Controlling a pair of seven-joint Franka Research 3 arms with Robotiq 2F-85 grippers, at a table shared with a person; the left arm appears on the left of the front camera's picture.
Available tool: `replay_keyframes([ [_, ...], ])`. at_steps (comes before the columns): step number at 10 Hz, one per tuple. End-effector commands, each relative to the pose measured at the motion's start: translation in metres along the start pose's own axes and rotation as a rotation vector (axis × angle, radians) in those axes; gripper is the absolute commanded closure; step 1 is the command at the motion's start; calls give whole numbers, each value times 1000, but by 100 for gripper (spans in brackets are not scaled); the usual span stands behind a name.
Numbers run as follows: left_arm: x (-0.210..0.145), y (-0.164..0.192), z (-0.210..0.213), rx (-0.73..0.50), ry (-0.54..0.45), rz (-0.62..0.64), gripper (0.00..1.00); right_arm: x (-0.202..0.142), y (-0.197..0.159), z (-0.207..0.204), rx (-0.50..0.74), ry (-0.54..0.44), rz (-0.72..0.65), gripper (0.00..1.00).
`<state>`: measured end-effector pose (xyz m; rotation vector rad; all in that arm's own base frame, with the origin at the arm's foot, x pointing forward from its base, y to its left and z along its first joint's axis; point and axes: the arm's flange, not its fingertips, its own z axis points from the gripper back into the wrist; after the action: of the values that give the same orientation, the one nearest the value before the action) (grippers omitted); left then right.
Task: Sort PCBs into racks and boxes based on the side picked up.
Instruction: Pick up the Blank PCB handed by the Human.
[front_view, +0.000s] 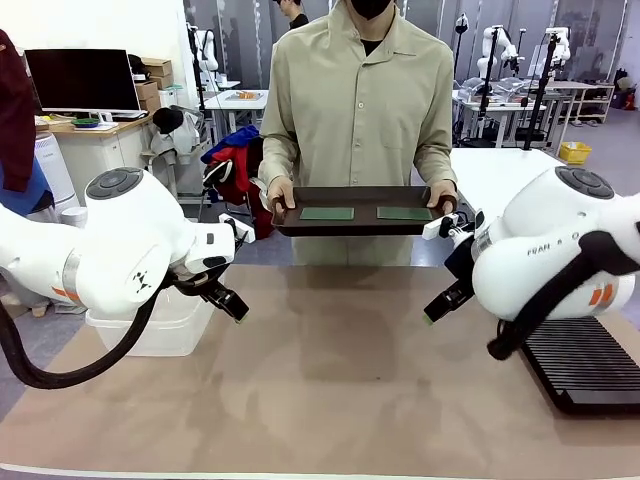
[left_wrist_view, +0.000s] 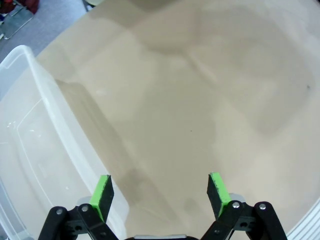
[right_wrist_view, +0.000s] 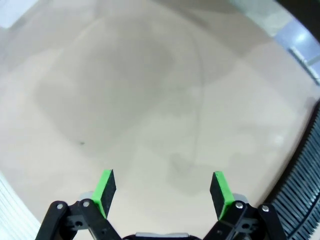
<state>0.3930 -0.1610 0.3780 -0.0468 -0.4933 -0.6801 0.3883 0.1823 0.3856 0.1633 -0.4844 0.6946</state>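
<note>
Two green PCBs (front_view: 327, 213) (front_view: 404, 213) lie flat on a dark brown tray (front_view: 362, 226) that a person holds with both hands over the table's far edge. My left gripper (front_view: 237, 311) hangs open above the left part of the table; in the left wrist view its gripper (left_wrist_view: 162, 192) is empty over the beige mat beside the clear box (left_wrist_view: 35, 150). My right gripper (front_view: 430, 314) hangs open over the right part; its gripper (right_wrist_view: 162, 192) is empty in the right wrist view, with the black rack (right_wrist_view: 305, 200) at the right edge. The box (front_view: 160, 330) sits at left, the rack (front_view: 590, 365) at right.
A beige mat (front_view: 330, 380) covers the table between the arms. The person stands at the far side, just behind the tray. Desks, a monitor and other equipment fill the room behind.
</note>
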Motion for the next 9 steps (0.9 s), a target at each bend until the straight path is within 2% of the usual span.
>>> replay_keyframes([
  [1, -3, 8, 25, -135, -10, -59, 0, 0, -22, 25, 123, 28, 7, 0],
  [3, -1, 20, 47, -207, -23, -167, 0, 14, -28, 36, 201, 48, 20, 0],
  [4, 1, 23, 64, -275, -53, -239, 0, 21, -30, 50, 246, 65, 35, 0],
  [5, 5, 23, 81, -287, -78, -271, 0, 28, -32, 67, 260, 60, 48, 0],
  [7, 10, 31, 114, -251, -137, -328, 0, 42, -38, 96, 273, 5, 87, 0],
  [8, 13, 31, 125, -226, -161, -318, 0, 48, -40, 107, 247, -21, 85, 0],
  [9, 15, 25, 121, -120, -176, -249, 0, 49, -36, 108, 203, -63, 84, 0],
])
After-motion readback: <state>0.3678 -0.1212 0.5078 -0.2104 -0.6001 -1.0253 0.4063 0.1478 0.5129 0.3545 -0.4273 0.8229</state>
